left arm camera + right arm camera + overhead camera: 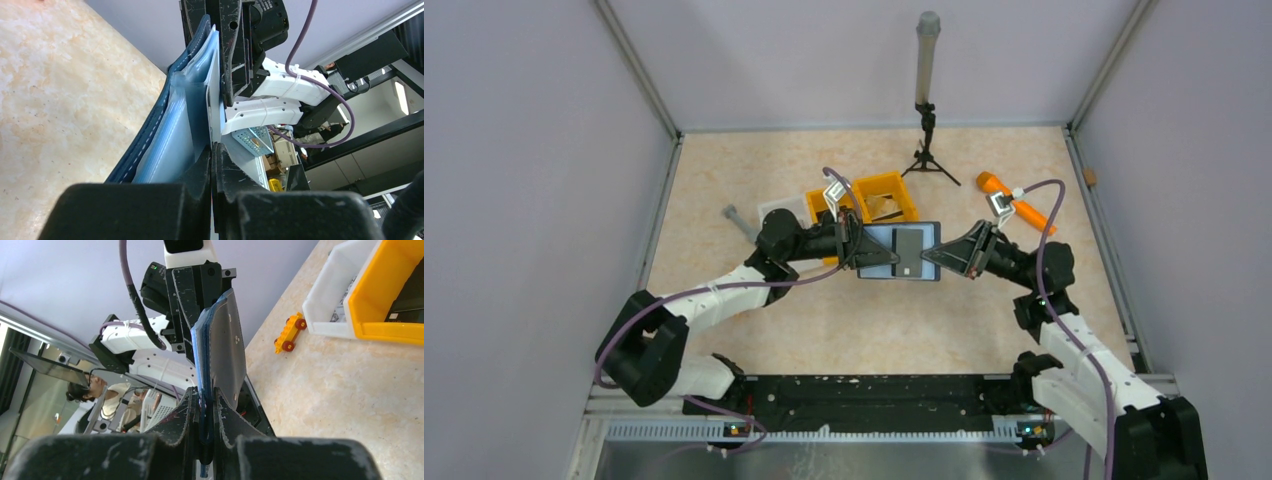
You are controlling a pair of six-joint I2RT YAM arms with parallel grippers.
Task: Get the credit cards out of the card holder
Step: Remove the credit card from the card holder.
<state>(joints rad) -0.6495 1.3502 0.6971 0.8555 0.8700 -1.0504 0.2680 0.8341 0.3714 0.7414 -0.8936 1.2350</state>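
The open card holder [879, 233] hangs in the air between both arms. The left gripper [874, 252] is clamped on the left edge of a grey credit card in the holder's inner pocket and the right gripper [928, 256] pinches the holder's right edge. Beyond sit two yellow bins [910, 198], one with a tan item in it, and a white bin [779, 206].

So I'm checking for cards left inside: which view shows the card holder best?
Top external: the card holder faces up, spread open, a grey card visible on it. Both wrist views catch it nearly edge-on.
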